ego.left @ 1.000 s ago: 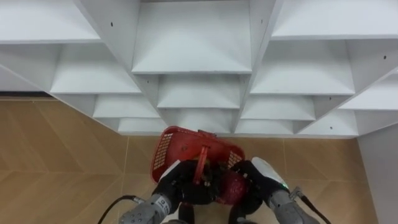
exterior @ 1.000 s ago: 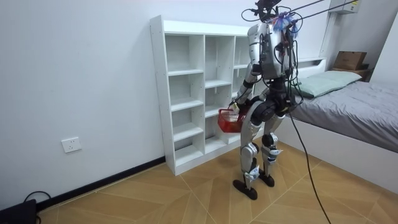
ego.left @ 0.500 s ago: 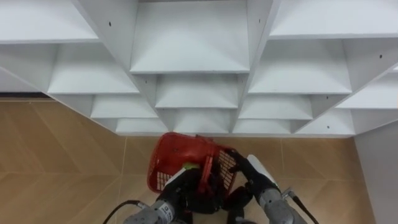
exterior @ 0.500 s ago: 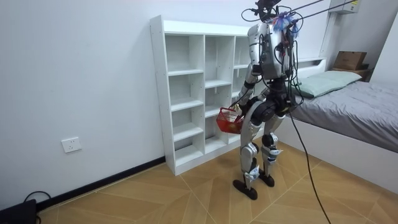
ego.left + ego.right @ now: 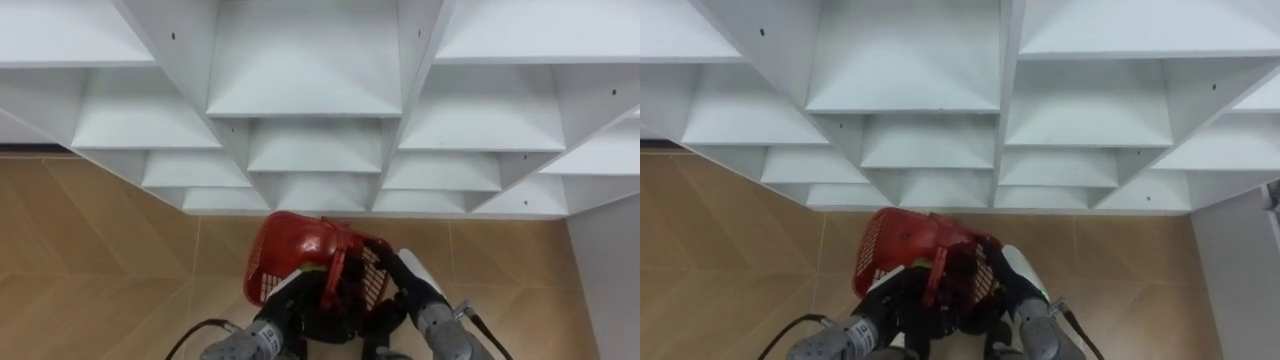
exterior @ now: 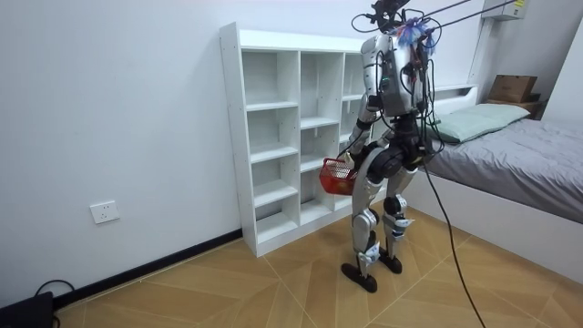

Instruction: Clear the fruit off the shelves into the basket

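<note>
While left hand (image 5: 300, 298) grips it: red latticed basket (image 5: 285, 240) (plastic, rounded).

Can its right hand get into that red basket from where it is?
Likely yes: the right hand is against the right side of the basket, with nothing between them. The left hand is beside the handle.

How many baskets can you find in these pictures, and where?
1. The red basket is held low in front of the robot, above the wooden floor, just short of the white closet's bottom shelves. More could hide behind the robot.
</note>
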